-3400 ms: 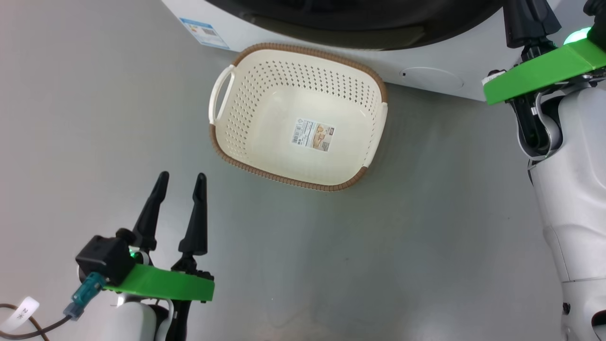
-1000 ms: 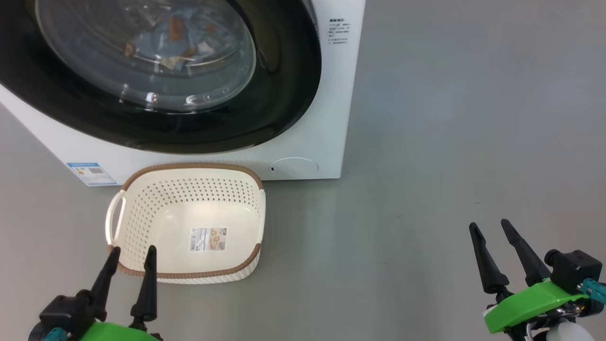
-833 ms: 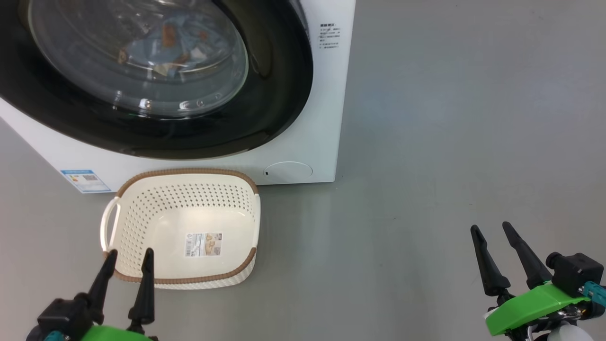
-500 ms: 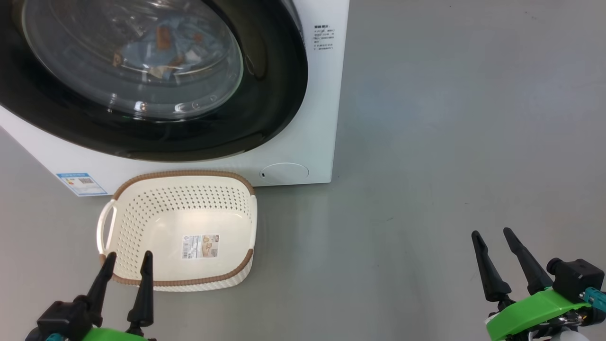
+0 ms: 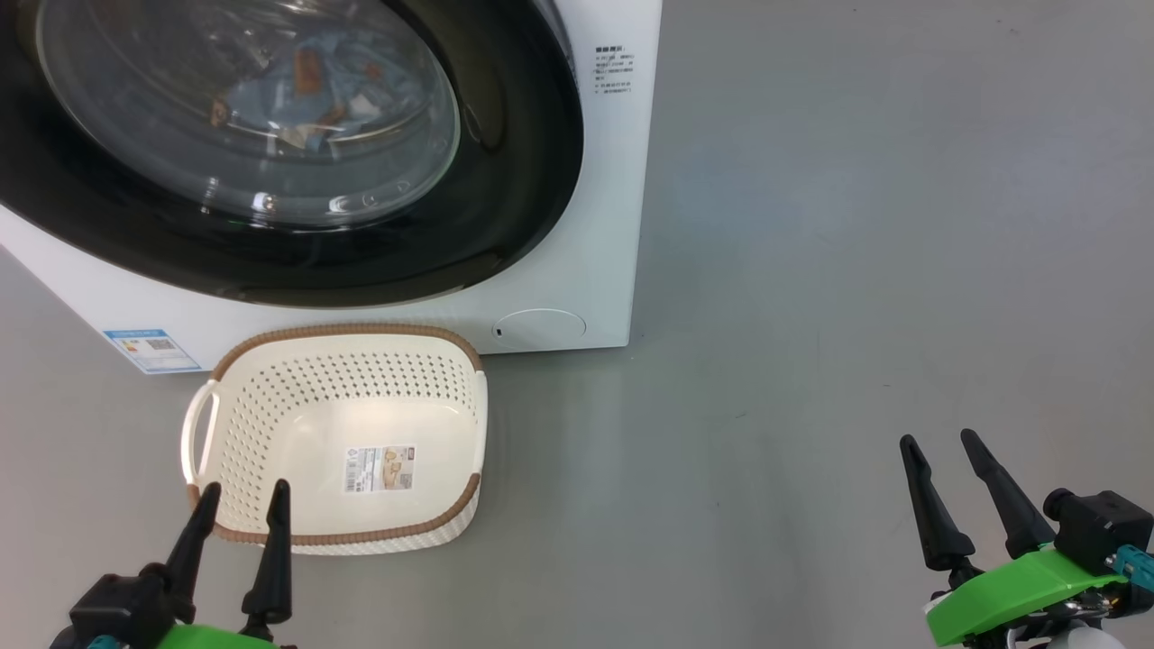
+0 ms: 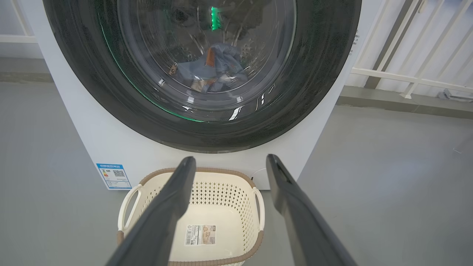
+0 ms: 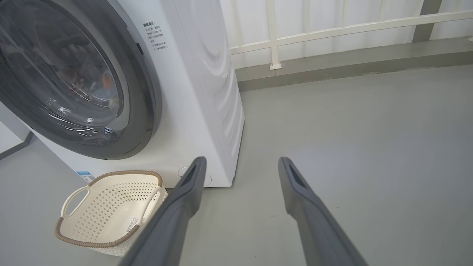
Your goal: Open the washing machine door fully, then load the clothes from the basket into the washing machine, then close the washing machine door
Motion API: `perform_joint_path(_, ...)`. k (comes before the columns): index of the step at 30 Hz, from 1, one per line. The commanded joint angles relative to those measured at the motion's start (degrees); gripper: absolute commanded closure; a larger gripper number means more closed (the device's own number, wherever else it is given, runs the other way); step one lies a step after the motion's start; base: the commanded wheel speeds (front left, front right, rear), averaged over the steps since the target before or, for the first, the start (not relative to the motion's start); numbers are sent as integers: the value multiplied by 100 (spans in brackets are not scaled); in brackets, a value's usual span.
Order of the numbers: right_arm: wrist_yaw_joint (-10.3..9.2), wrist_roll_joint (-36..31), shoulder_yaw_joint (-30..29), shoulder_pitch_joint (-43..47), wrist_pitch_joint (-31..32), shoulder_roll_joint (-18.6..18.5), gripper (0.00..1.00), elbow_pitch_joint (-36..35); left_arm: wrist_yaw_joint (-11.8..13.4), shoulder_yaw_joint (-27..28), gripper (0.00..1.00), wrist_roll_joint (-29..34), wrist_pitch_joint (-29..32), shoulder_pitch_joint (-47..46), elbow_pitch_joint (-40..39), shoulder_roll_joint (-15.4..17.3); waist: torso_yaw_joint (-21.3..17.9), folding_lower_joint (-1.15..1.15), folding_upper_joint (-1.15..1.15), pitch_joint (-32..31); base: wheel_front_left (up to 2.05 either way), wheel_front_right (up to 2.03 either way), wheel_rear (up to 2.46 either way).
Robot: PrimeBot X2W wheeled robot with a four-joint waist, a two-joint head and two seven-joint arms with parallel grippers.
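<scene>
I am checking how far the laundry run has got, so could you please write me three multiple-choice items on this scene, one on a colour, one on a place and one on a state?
1. The rim of the basket is: A green; B brown; C black.
2. The clothes lie: A in the basket; B inside the washing machine, behind the glass; C over the basket's handle.
3. The washing machine door is: A fully open; B half open; C shut.

Key:
1 B, the woven-look band round the cream basket is brown.
2 B, blue fabric shows through the glass and the basket is empty.
3 C, the door's black rim lies flat against the white front.
</scene>
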Motion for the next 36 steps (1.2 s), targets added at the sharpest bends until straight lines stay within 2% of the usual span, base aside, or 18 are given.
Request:
perform_joint_path(1, -14, -59, 129, 39, -27, -38, 0, -156, -18, 229, 0, -19, -47, -78, -101, 144, -5, 0, 0, 2, 0, 0, 0)
perform_joint_path(2, -14, -61, 127, 41, -27, -32, 0, -161, -18, 243, 0, -2, -47, -78, -104, 142, -6, 0, 0, 3, 0, 0, 0)
perform_joint_path(3, 0, 1, 0, 1, 0, 12, 100, -14, 0, 19, 100, 0, 0, 0, 3, -1, -6, 0, 0, 3, 0, 0, 0)
perform_joint_path(11, 0, 172, 4, 73, 41, 165, 100, 194, 1, -41, 100, -177, 73, 35, 212, -164, -6, 2, 0, -5, 0, 0, 0)
perform_joint_path(15, -1, 405, -12, 81, 101, 180, 100, 178, 2, -16, 100, -423, 130, 38, 198, -168, -2, 13, 0, -54, 0, 0, 0)
perform_joint_path(19, -1, 636, -26, 70, 159, 196, 100, 179, 4, 9, 100, -666, 186, 23, 201, -173, 1, 1, 0, -71, 0, 0, 0)
perform_joint_path(36, -3, 1659, -108, 37, 432, 279, 100, 134, -3, 134, 100, -1748, 444, -37, 196, -206, 13, 0, 0, -186, 0, 0, 0)
